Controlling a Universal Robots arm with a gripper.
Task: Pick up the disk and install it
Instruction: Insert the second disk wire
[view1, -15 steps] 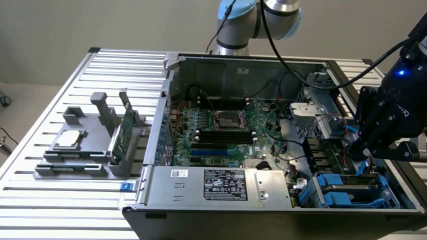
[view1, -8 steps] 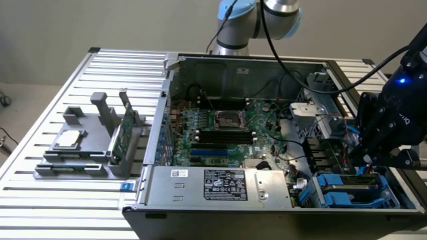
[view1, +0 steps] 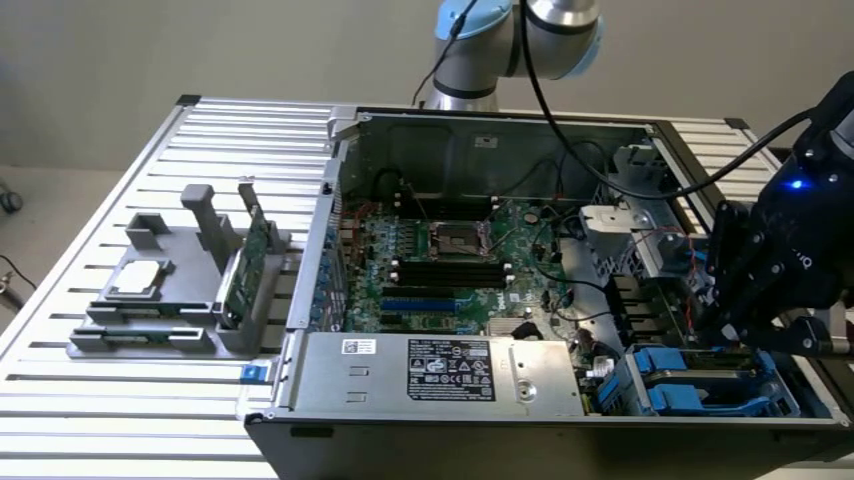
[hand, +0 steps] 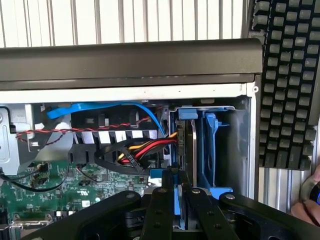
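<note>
Gripper (hand: 181, 202) jaws stand narrow, closed on the edge of the disk (hand: 180, 205), whose blue frame and grey metal show between the black fingers (hand: 159, 210) in the wrist view. The disk stands on edge at the mouth of the drive bay (hand: 212, 145), a slot with blue plastic rails in the corner of the computer case (view1: 441, 135). In the exterior view the arm (view1: 787, 255) hangs over that same corner, at the case's near edge on the exterior view's right, above blue carriers (view1: 674, 375). Red, yellow and black cables (hand: 145, 150) run just beside the bay. A green motherboard (view1: 447, 265) fills the case floor. On the slatted table (view1: 80, 420) a grey holder (view1: 174, 310) carries a green card (view1: 251, 262) and a square chip (view1: 140, 277).
</note>
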